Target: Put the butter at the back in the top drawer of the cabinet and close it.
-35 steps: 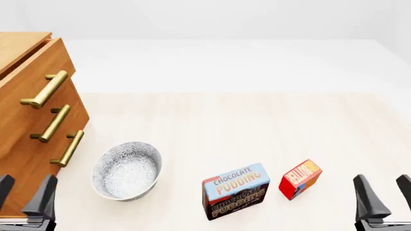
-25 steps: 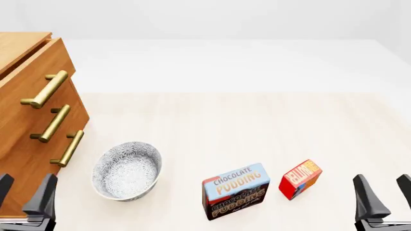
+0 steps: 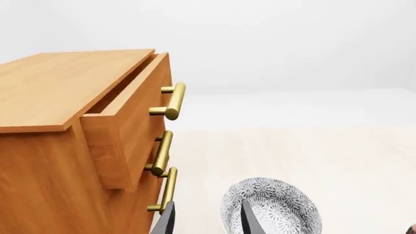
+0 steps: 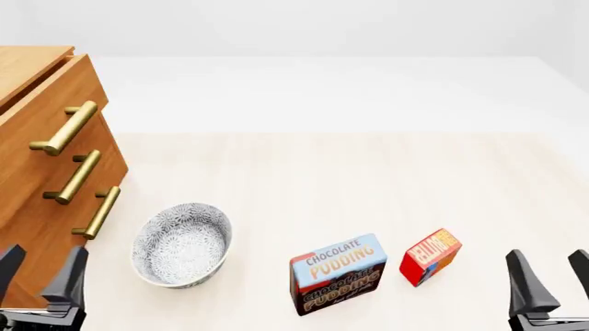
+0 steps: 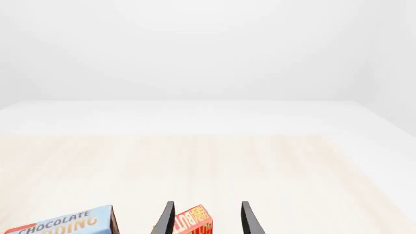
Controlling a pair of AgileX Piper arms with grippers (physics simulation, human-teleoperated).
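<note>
While both grippers stand open and empty, bring the left gripper toward the cabinet's drawer handles.

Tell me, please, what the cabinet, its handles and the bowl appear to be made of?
The cabinet looks like orange-brown wood with visible grain and a matte finish. Its handles look like brushed brass, golden with a soft sheen. The bowl seems glazed ceramic, judging by its grey-white speckled pattern.
</note>
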